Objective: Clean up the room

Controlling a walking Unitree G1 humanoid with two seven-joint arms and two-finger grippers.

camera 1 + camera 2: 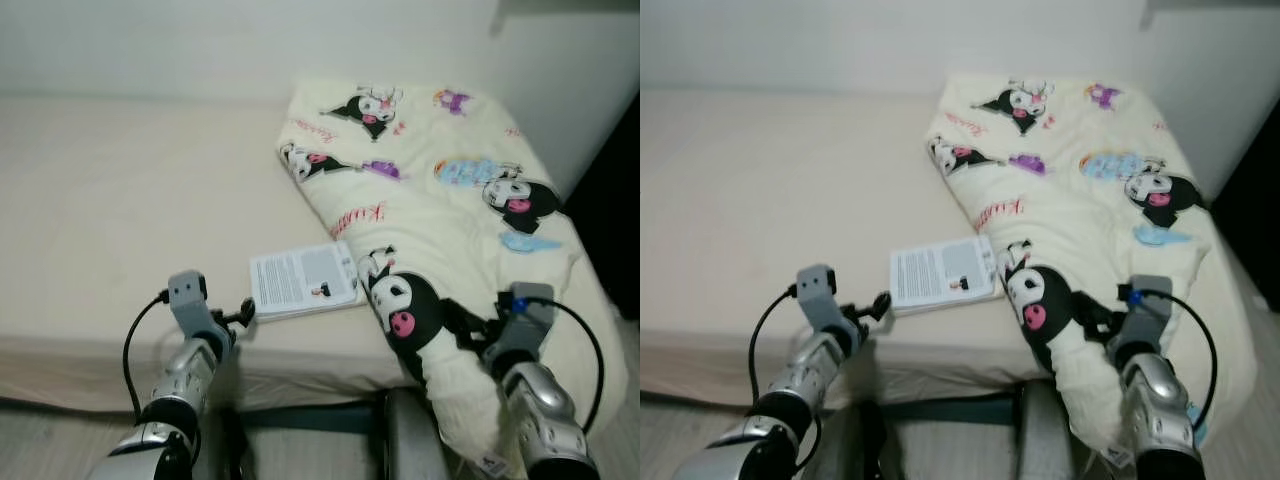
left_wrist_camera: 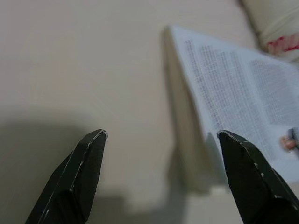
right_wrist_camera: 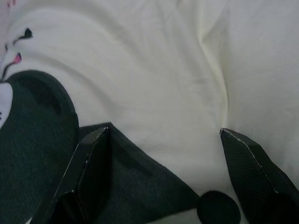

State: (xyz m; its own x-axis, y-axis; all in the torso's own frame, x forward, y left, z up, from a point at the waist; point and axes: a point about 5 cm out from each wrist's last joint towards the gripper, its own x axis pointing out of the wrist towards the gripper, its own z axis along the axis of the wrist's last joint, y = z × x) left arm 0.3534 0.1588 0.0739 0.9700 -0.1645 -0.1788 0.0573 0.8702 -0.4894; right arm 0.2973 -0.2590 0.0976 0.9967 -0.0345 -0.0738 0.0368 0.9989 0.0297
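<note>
The booklet's [image 1: 303, 280] print is too small and soft to read, and its right edge, at about three o'clock, slips under the fold of the blanket [image 1: 450, 210], so its full width cannot be made out. The blanket's lower end hangs past the mattress edge at about five o'clock and is cut off by the picture's border behind the right arm. One booklet lies on the bed [image 1: 110, 200], near its front edge, just left of the blanket; one cream blanket printed with black cartoon figures covers the bed's right part, from twelve to five o'clock. The left gripper [image 2: 161, 179] hovers at the booklet's near left corner, at about eight o'clock from it, fingers spread apart with bare sheet and the booklet's corner between them, pinching nothing. The right gripper [image 3: 163, 175] sits over the blanket at about four o'clock, fingers spread wide above the cream cloth and a black printed patch, whether touching it cannot be told. Two silver arms, two grippers.
</note>
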